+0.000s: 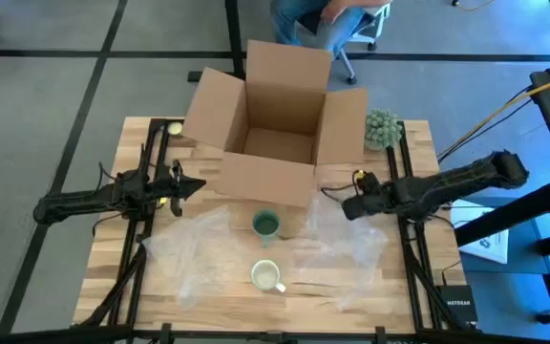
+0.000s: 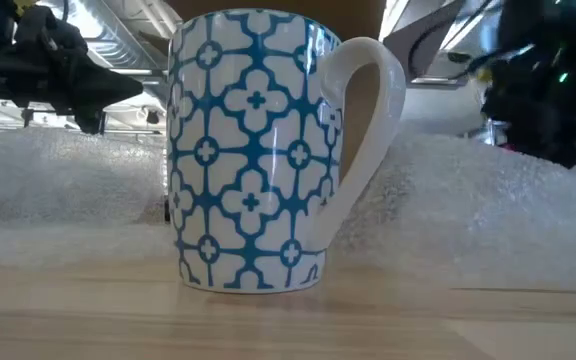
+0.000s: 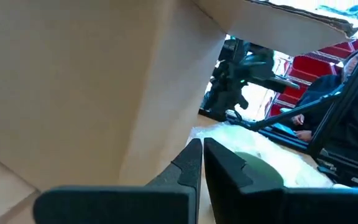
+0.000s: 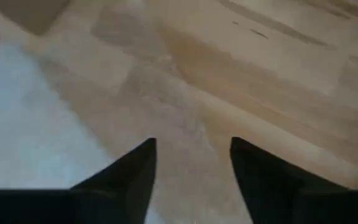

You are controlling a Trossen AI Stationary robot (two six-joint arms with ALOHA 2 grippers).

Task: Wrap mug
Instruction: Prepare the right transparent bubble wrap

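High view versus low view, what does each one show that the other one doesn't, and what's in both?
Only the high view shows the green mug in front of the open cardboard box, the spiky green ball by the box, a person's legs beyond the table, and both arms full length.

Only the low view shows the white mug's blue floral pattern and its handle side-on.

Both show that white mug standing upright on the wooden table, the box behind it, the clear bubble wrap spread around it, and the arms on either side of it.
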